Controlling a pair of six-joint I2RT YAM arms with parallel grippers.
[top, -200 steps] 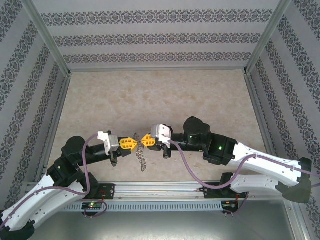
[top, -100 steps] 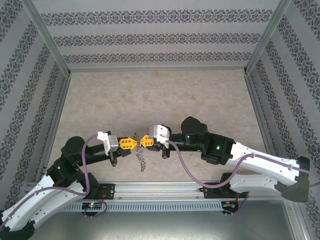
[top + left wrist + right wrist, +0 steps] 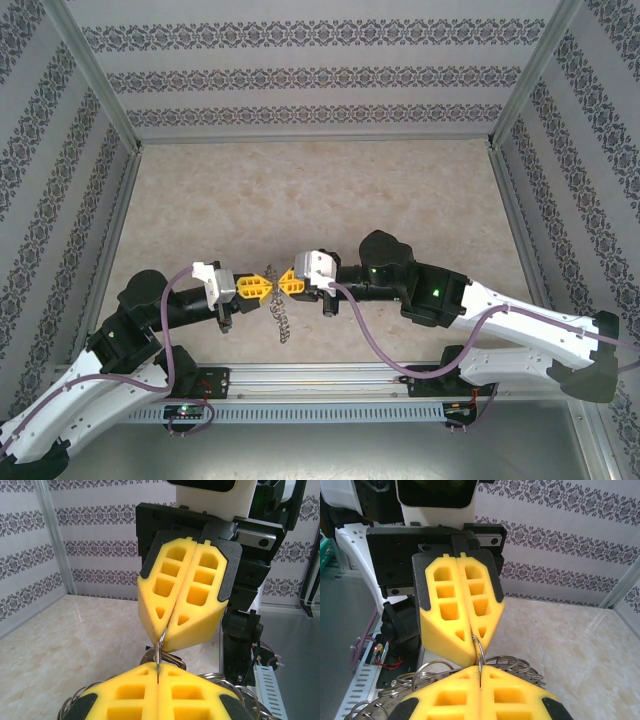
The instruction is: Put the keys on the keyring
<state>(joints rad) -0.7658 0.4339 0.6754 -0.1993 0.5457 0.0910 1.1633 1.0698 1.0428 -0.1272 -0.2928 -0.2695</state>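
My two grippers meet tip to tip above the near middle of the table. The left gripper [image 3: 263,287] and the right gripper [image 3: 290,281] are both shut. The keyring [image 3: 282,318] hangs below them as a bunch of grey wire loops. In the left wrist view my left gripper [image 3: 158,669] pinches a thin metal edge, and the right gripper [image 3: 164,633] opposite grips the same piece. In the right wrist view my right gripper [image 3: 480,669] and the left gripper [image 3: 474,642] both clamp one small wire loop [image 3: 479,649] of the keyring [image 3: 517,664]. The black-headed key is hidden.
The marble-patterned table [image 3: 320,200] stretches away behind the grippers. Patterned walls and aluminium posts [image 3: 95,80] enclose it. A metal rail [image 3: 320,378] with wiring runs along the near edge by the arm bases.
Both grippers, still pressed tip to tip, have barely moved with the keyring hanging beneath them. Neither has opened.
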